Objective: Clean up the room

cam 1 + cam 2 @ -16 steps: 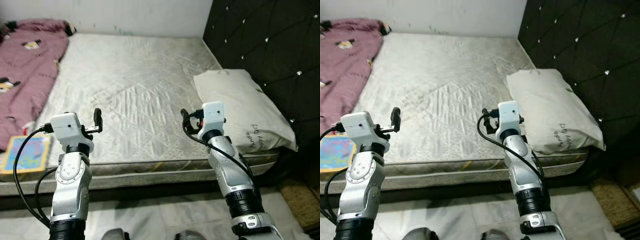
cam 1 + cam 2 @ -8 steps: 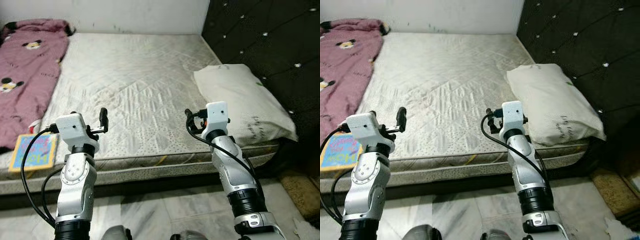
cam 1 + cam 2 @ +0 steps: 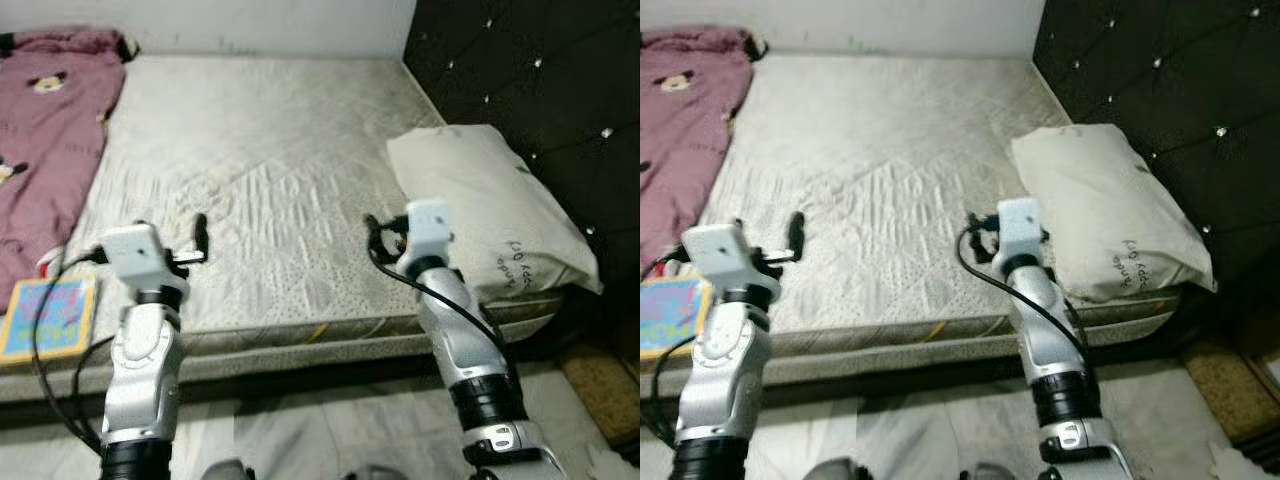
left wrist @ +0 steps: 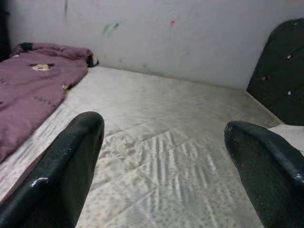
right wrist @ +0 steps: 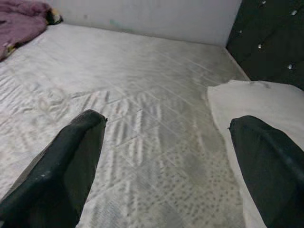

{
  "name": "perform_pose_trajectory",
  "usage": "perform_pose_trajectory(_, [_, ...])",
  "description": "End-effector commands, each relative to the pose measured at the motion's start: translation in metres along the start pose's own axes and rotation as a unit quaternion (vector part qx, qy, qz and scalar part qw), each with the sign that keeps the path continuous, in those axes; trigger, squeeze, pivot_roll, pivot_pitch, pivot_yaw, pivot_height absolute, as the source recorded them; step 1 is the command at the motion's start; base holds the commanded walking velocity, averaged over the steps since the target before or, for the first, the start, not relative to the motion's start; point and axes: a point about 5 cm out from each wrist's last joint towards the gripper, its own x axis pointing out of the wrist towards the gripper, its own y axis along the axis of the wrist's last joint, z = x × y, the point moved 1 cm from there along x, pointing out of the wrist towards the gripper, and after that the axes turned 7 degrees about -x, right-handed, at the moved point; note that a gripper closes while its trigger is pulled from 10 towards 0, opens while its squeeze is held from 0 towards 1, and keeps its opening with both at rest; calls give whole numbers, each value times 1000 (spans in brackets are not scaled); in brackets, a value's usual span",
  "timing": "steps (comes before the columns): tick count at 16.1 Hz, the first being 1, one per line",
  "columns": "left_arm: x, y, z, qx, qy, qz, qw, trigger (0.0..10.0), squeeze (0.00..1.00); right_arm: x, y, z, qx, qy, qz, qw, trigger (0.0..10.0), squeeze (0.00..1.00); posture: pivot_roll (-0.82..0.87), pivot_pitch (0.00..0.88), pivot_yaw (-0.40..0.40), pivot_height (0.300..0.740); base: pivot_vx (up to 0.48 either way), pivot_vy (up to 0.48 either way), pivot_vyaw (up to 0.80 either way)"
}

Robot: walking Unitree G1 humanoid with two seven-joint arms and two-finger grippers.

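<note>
Both arms raised over the bed edge, left gripper and right gripper spread wide, holding nothing; ready pose, I judge. Pillow lies beside the headboard, blanket far left, what looks like a book at the near left edge; head views blurred.

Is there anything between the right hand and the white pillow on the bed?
Nothing visible. The right hand is open over bare mattress, and the white pillow lies just to its right, with no object between them.
</note>
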Motion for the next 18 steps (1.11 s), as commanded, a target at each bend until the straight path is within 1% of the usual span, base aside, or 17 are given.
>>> perform_pose_trajectory(1, [1, 1, 12, -9, -20, 1, 1000, 10000, 0, -1, -2, 12, -4, -17, -4, 1000, 10000, 0, -14, 0, -47, 738, 356, 0, 0])
perform_pose_trajectory(4, [1, -1, 12, -6, -17, -4, 1000, 10000, 0, 0, -2, 13, -1, -19, -6, 1000, 10000, 0, -14, 0, -45, 738, 334, 0, 0])
perform_pose_trajectory(7, [2, -3, 12, 2, -12, -7, 1000, 10000, 0, 0, -3, 13, -1, -20, -6, 1000, 10000, 0, -12, 0, -44, 738, 0, 0, 0])
perform_pose_trajectory(10, [3, -5, 10, -8, -6, -11, 1000, 10000, 0, 1, -3, 13, 0, -19, -8, 1000, 10000, 0, -11, 0, -47, 738, 0, 0, 0])
perform_pose_trajectory(11, [3, -4, 10, -6, -9, -10, 1000, 10000, 0, 1, -3, 13, 0, -19, -8, 1000, 10000, 0, -11, 0, -47, 738, 0, 480, 0])
perform_pose_trajectory(16, [5, -4, 11, -9, -9, -9, 1000, 10000, 0, 3, -2, 13, 0, -19, -9, 1000, 10000, 0, -12, 0, -45, 738, 0, 480, -751])
perform_pose_trajectory(18, [6, -4, 13, -13, -9, -10, 1000, 10000, 0, 4, -3, 12, -2, -14, -11, 1000, 10000, 0, -13, 0, -47, 738, 0, 480, 0])
